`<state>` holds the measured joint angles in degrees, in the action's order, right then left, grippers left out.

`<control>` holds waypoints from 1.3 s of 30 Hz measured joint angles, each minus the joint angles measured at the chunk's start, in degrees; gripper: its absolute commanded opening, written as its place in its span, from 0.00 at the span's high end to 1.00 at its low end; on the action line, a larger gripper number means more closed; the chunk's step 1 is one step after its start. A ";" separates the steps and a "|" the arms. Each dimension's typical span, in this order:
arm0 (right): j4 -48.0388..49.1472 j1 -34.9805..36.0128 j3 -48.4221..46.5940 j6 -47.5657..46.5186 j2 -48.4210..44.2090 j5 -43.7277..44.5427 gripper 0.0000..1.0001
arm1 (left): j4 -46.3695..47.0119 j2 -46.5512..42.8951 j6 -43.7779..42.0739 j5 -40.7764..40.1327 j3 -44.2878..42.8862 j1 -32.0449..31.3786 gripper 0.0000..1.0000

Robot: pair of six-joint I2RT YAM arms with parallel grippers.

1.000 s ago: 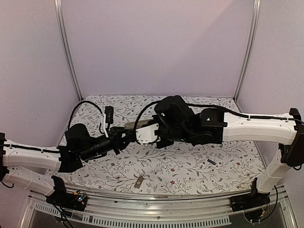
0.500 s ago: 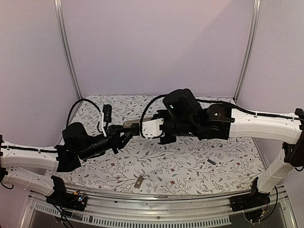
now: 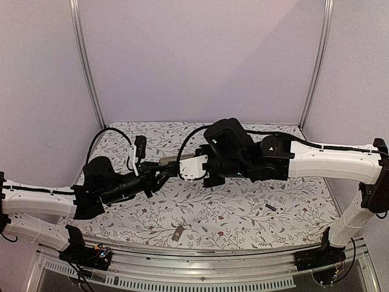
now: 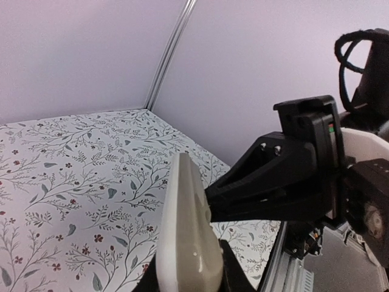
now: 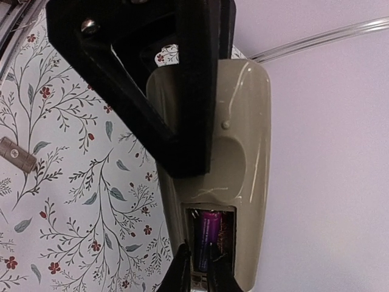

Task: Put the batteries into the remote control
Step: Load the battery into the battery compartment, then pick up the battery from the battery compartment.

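Pushing crooked, my right gripper (image 5: 198,271), nearly closed at the battery (image 5: 210,230) (pinching it, I cannot tell), could jam it in the remote (image 5: 246,140).

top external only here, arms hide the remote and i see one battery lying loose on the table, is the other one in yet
Observer: Yes. The right wrist view shows a purple battery lying in the open compartment on the grey-tan underside of the remote control.
Operator: is the right pincer gripping that battery
Observer: The right pincer has its tips close together at the battery's end nearest that camera, touching or nearly so. I cannot tell whether they pinch it.
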<state>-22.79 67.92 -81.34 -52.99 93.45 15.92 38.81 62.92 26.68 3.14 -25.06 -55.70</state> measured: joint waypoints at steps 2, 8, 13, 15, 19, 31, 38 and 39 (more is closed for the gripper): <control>-0.22 -0.07 0.00 0.31 0.04 0.00 0.98 | -0.35 0.20 -0.20 0.22 -0.07 0.11 1.00; -0.57 -0.13 0.00 1.29 0.02 -0.28 0.94 | -0.50 0.20 -0.66 -0.07 -0.28 0.13 1.00; -0.76 -0.31 0.09 1.97 0.04 0.00 0.93 | -0.02 0.11 -0.74 0.61 -0.63 0.11 1.00; -0.74 -0.35 0.09 2.38 0.02 -0.02 0.92 | -0.09 0.09 -0.68 0.44 -0.66 0.11 1.00; -0.70 -0.87 0.09 3.80 -0.31 -1.27 0.91 | -0.11 -0.11 0.55 -0.26 -0.66 0.11 1.00; -0.72 -4.70 0.39 8.59 -8.85 -11.89 0.82 | 2.58 -0.24 11.26 -0.61 -0.63 0.31 1.00; -2.01 -4.72 0.42 11.74 -9.86 -13.57 0.67 | 5.49 -0.37 12.55 1.73 2.69 0.50 1.00; -2.49 -4.72 0.42 12.22 -9.68 -13.75 0.62 | 5.49 -0.37 12.31 2.47 3.08 0.50 1.00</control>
<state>-25.28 63.20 -80.93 -40.77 83.77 2.17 44.29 62.54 38.98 5.61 -21.98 -55.20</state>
